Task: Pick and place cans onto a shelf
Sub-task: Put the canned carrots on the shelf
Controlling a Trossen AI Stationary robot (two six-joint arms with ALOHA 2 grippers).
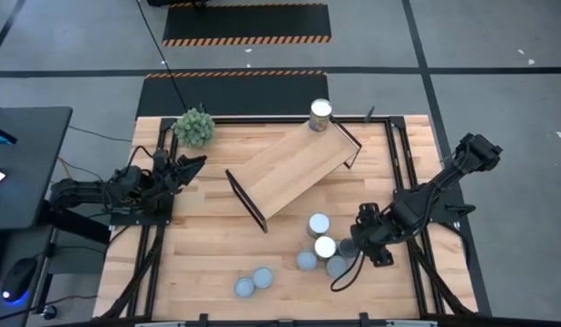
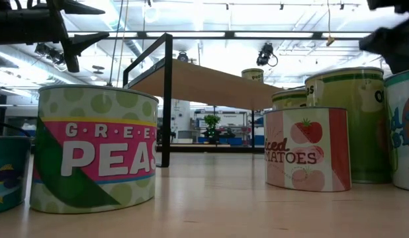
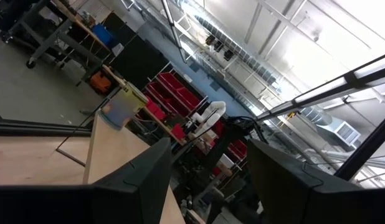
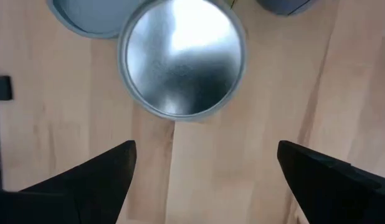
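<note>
The shelf lies at an angle across the middle of the counter, and one can already stands on its far end, so the task looks under way with most cans not yet moved. A cluster of cans sits on the counter just beyond the near end of the shelf, on the right arm's side, and two more cans lie apart nearer the front edge.

The right gripper is down beside the cluster. In its wrist view its fingers are spread wide with nothing between them, and a silvery can top sits just ahead of the gap. That spread is probably there to let the fingers pass either side of the can before closing.

The left gripper waits raised at the left side of the counter, near the green plant ball, clear of the shelf so it does not block the other arm; its fingers are parted and hold nothing
</note>
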